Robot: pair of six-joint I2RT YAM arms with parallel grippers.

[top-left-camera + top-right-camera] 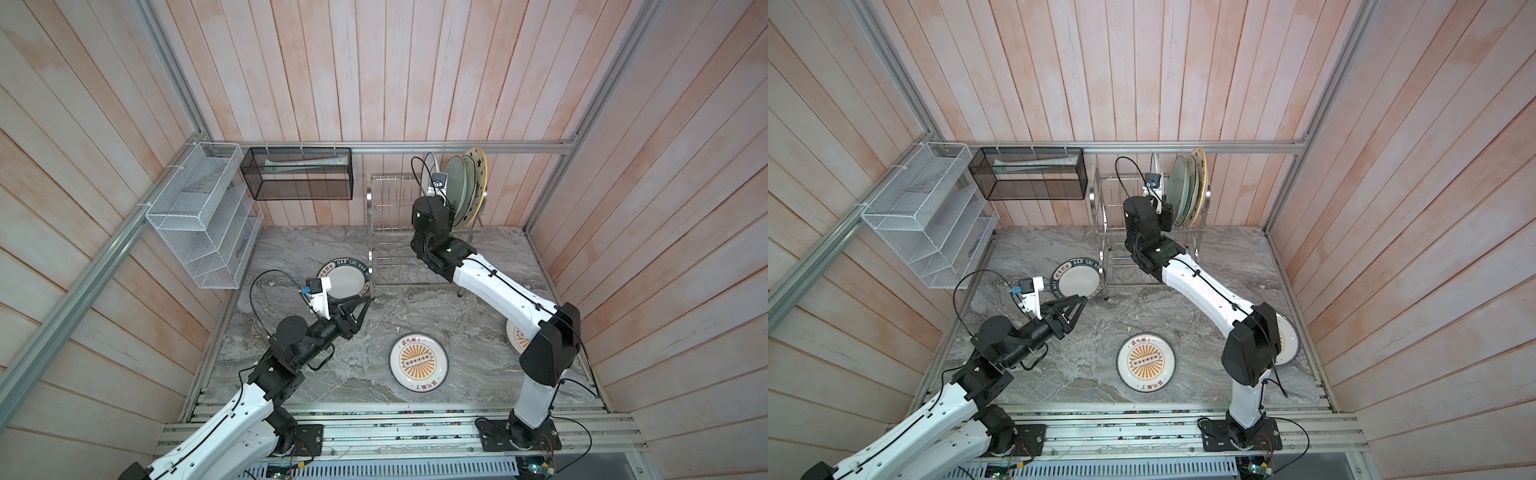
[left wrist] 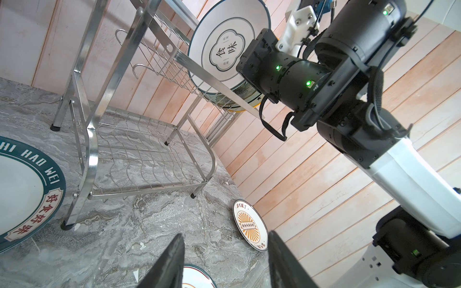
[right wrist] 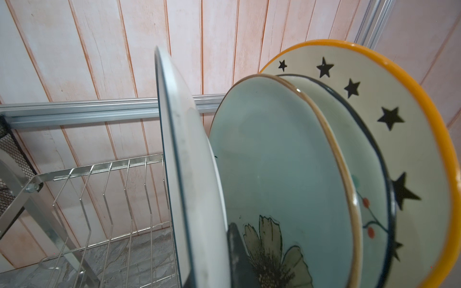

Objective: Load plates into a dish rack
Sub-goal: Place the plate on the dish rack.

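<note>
Three walls of pale pink planks (image 1: 374, 75) close in a grey marbled tabletop (image 1: 415, 307) in both top views, with a white mesh organizer (image 1: 199, 224) on the left wall and a black mesh basket (image 1: 297, 176) on the far one. The dish rack (image 1: 390, 266) stands at the far middle; flat on the marble lie the green-lettered plate (image 1: 343, 283) just left of it, a sunburst plate (image 1: 418, 362) near the front, and a second sunburst plate (image 1: 514, 338) half hidden under the right arm (image 1: 494, 286). The left gripper (image 1: 368, 300) hangs at the lettered plate's near-right rim; the right gripper (image 1: 441, 200) reaches into the right end of the rack's upper tier. From the left wrist, the left fingers (image 2: 172, 261) stand spread, gripping nothing, the lettered plate beside them, and the quatrefoil plate (image 2: 224, 47) stands upright in the upper tier with the right gripper at its rim. From the right wrist, that plate shows edge-on, pinched by the right gripper, one dark finger (image 3: 235, 249) pressed to its back; just right of it lean the pale green plate (image 3: 274, 154), a sprigged plate (image 3: 369, 159) and the starred plate (image 3: 404, 119).
</note>
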